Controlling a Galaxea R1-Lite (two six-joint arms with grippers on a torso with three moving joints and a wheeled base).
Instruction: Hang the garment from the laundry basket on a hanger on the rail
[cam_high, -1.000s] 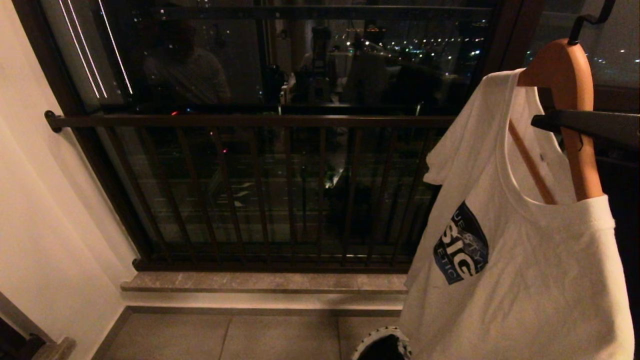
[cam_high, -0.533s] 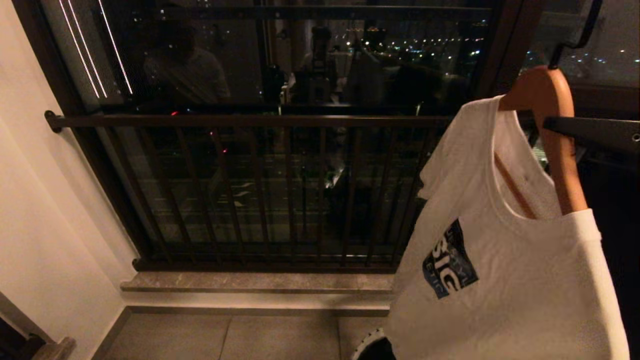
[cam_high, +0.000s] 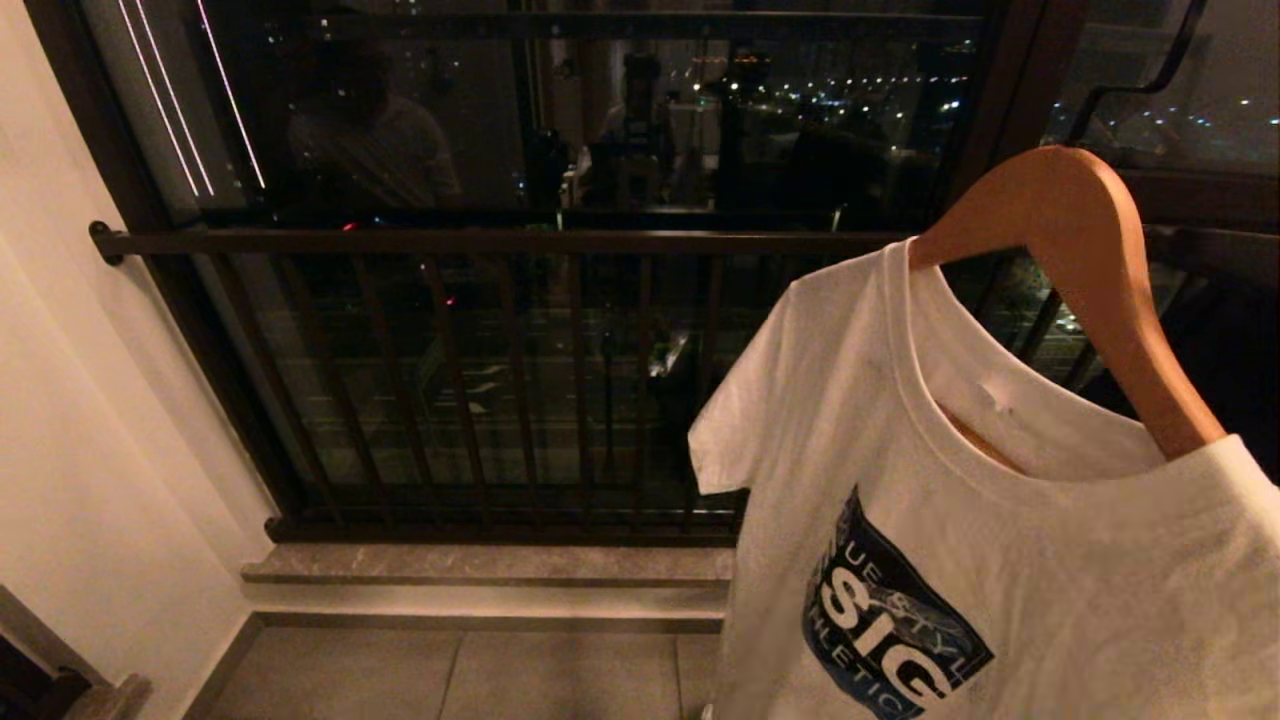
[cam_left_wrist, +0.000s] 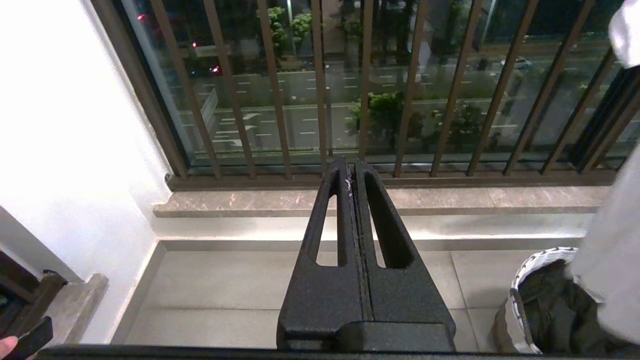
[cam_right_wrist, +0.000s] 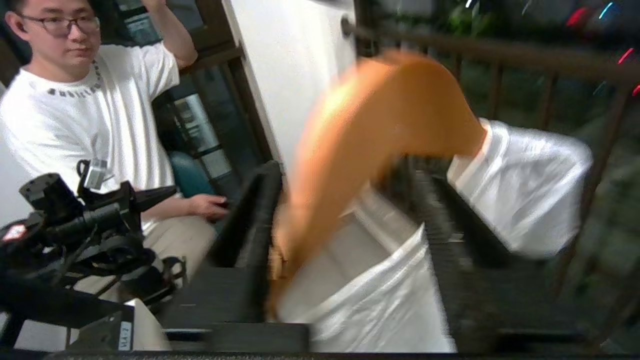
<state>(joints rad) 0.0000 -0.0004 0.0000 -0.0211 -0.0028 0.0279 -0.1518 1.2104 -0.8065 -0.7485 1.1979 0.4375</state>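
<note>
The garment (cam_high: 1000, 560), a white T-shirt with a blue chest print, hangs on a wooden hanger (cam_high: 1070, 220) at the right of the head view. The hanger's dark hook (cam_high: 1130, 90) runs up out of the picture. The rail is out of view. In the right wrist view my right gripper (cam_right_wrist: 345, 170) is open, its fingers (cam_right_wrist: 250, 225) standing apart on either side of the blurred hanger (cam_right_wrist: 380, 115) and shirt (cam_right_wrist: 520, 190). My left gripper (cam_left_wrist: 350, 167) is parked low and shut, empty. The laundry basket (cam_left_wrist: 530, 265) stands on the floor to its right, dark cloth inside.
A dark brown window bar (cam_high: 500, 241) with vertical bars runs across the window ahead, above a stone sill (cam_high: 480, 565). A white wall (cam_high: 80, 400) closes the left side. In the right wrist view a seated person (cam_right_wrist: 85, 115) in a white shirt is beside the robot.
The hanger and shirt have swung left and turned to face the camera. The right gripper's finger that lay across the hanger has drawn back. The shirt now hides the basket's rim.
</note>
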